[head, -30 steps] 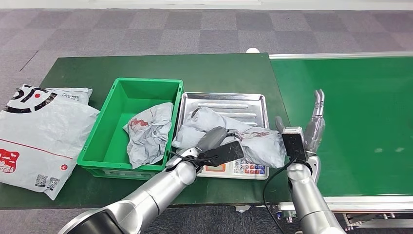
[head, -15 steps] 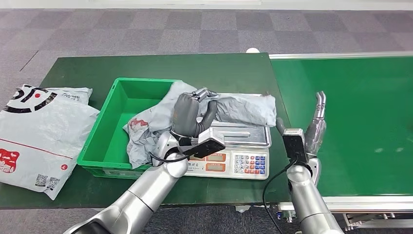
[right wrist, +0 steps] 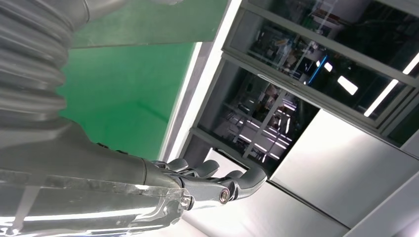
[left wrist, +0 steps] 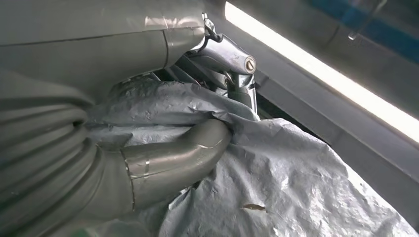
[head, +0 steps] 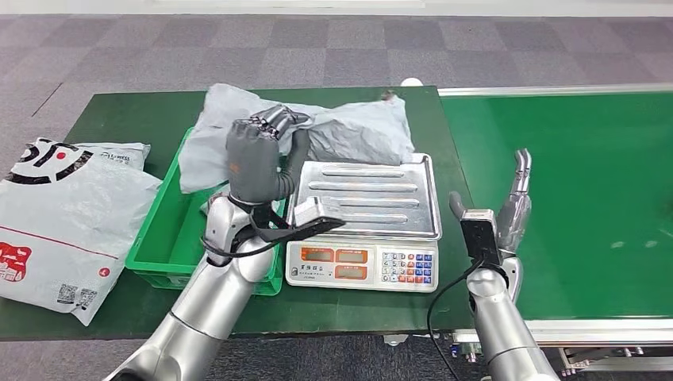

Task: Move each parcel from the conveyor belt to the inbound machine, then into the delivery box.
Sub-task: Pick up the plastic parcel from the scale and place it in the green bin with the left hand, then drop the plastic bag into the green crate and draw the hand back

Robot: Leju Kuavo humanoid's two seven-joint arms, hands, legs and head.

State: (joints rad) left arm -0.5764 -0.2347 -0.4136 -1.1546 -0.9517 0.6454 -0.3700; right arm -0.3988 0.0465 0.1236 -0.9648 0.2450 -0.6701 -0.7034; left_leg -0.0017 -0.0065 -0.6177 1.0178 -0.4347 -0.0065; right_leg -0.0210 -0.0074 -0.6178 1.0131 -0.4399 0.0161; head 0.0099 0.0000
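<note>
The left hand (left wrist: 148, 148) grips a crinkled grey parcel (left wrist: 276, 182), thumb pressed into the plastic.

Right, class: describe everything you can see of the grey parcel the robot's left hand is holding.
The grey parcel is a soft, crinkled plastic mailer bag, matt grey and creased all over. The left hand grips it near the middle, thumb pressed into the film. It hangs lifted, stretched sideways above the back of the green crate and the scale's steel tray, touching neither as far as can be seen. No label is readable.

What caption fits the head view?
Left hand lifts a grey parcel above the scale and green box.
</note>
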